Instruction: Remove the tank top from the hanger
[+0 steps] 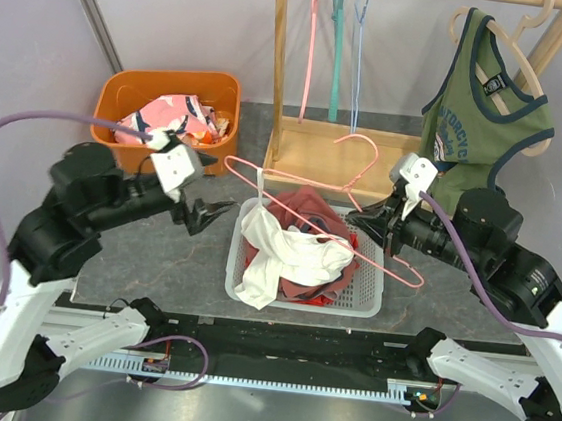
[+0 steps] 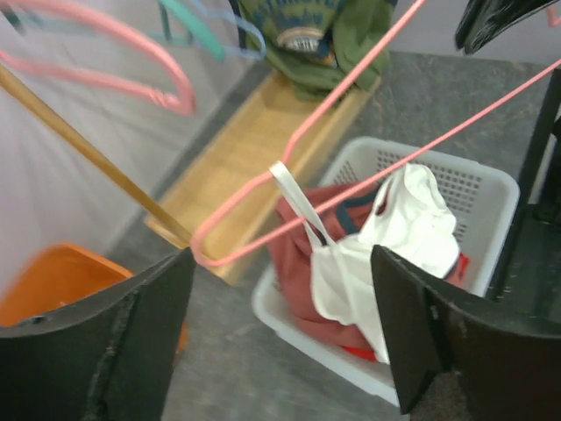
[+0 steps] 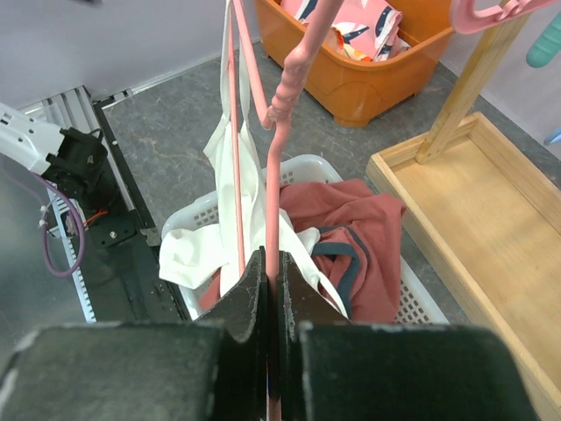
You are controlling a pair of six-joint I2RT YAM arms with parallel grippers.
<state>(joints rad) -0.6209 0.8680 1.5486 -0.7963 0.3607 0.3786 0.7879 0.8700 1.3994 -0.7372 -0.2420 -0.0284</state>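
Observation:
A pink wire hanger (image 1: 305, 216) hangs tilted over the white basket (image 1: 372, 306). My right gripper (image 1: 362, 219) is shut on one of its bars, and the right wrist view shows that bar (image 3: 279, 123) pinched between the jaws (image 3: 272, 272). The white tank top (image 1: 281, 256) lies mostly slumped in the basket. One strap (image 2: 294, 193) is looped over the hanger near its left corner. My left gripper (image 1: 215, 212) is open and holds nothing, just left of the basket. In the left wrist view its fingers (image 2: 131, 351) frame the basket edge and the tank top (image 2: 412, 228).
Red-brown clothes (image 1: 312, 206) fill the basket under the white top. An orange bin (image 1: 122, 93) of clothes stands at the back left. A wooden rack (image 1: 317, 154) behind carries several bare hangers and a green tank top (image 1: 476, 120) on a wooden hanger.

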